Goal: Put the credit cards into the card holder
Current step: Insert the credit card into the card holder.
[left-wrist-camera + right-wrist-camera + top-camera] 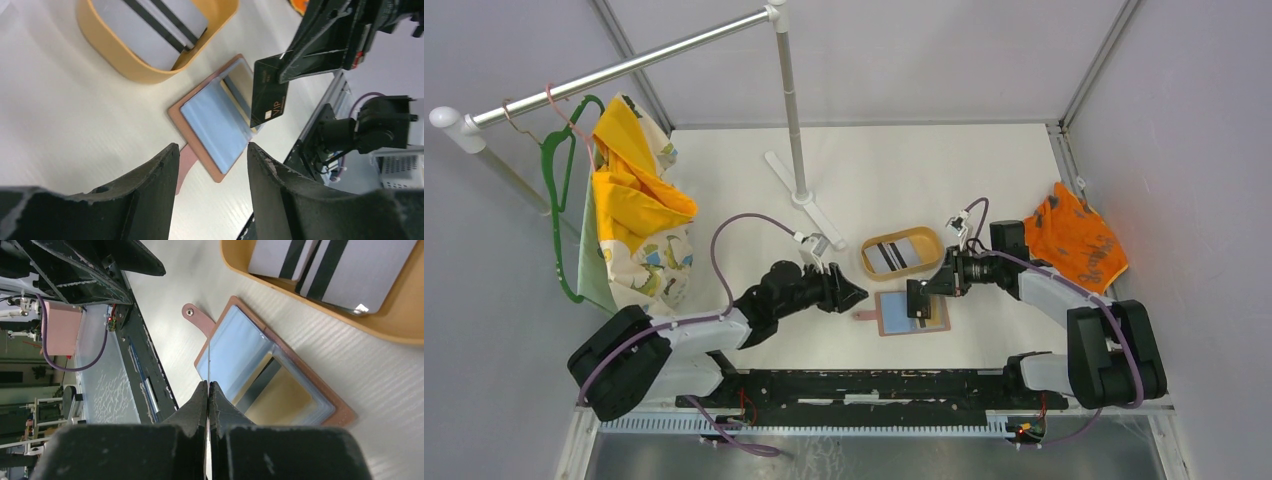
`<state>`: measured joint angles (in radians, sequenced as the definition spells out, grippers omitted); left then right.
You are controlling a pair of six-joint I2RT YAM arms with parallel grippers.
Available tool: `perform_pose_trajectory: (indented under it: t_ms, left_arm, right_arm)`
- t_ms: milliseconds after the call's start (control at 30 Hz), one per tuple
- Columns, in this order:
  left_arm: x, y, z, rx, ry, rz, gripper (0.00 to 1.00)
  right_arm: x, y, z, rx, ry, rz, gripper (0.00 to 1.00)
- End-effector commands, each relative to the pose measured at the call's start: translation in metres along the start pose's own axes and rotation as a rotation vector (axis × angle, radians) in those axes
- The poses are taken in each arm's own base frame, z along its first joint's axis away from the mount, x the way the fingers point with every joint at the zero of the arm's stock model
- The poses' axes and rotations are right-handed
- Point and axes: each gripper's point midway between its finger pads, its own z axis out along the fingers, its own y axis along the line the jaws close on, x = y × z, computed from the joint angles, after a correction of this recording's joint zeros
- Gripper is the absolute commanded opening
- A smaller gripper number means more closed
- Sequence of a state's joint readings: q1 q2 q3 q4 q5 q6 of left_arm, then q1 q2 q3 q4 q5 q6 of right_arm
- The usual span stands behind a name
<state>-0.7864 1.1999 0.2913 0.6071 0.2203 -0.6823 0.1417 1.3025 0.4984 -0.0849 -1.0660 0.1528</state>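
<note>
While the right hand (208, 390) is clamping a black card (269, 97) over the card holder (912, 313) mid-frame, the left hand (212, 150), part open, is hovering beside that holder.

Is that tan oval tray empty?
No, white cards with dark stripes lie inside the tray.

Lab: white framed test enclosure (924, 60)
</note>
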Motion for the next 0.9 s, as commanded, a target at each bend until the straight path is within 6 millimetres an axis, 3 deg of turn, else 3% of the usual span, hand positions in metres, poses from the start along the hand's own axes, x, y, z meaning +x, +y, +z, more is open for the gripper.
perform_pose_trajectory:
  t_ms: [0, 133, 233, 367, 433, 567, 700, 867]
  left_arm:
    - [-0.008, -0.002, 0.012, -0.091, -0.045, 0.023, 0.58]
    - [-0.003, -0.003, 0.01, -0.19, -0.078, 0.136, 0.58]
    - [-0.017, -0.015, -0.001, -0.185, -0.191, 0.185, 0.59]
    - [-0.029, -0.009, -0.006, -0.219, -0.264, 0.151, 0.77]
    - [-0.026, -0.011, 0.0, -0.224, -0.234, 0.142, 0.78]
    - [-0.014, -0.026, 0.009, -0.13, -0.183, 0.128, 0.7]
    - [0.001, -0.027, 0.018, -0.106, -0.118, 0.152, 0.61]
    - [0.019, -0.024, 0.028, -0.119, -0.057, 0.185, 0.59]
  right_arm:
    - [0.011, -0.009, -0.002, 0.047, 0.011, 0.012, 0.0]
    - [0.023, -0.012, -0.006, 0.06, 0.026, 0.036, 0.0]
    - [0.043, -0.008, -0.007, 0.026, 0.086, 0.102, 0.0]
    - [0.033, -0.009, -0.005, 0.029, 0.037, 0.109, 0.0]
    - [0.032, -0.01, -0.004, 0.028, 0.031, 0.139, 0.0]
    - [0.03, -0.015, -0.001, 0.035, 0.046, 0.183, 0.0]
    - [0.032, -0.021, 0.0, 0.054, 0.054, 0.209, 0.0]
    - [0.028, -0.022, 0.001, 0.059, 0.05, 0.214, 0.0]
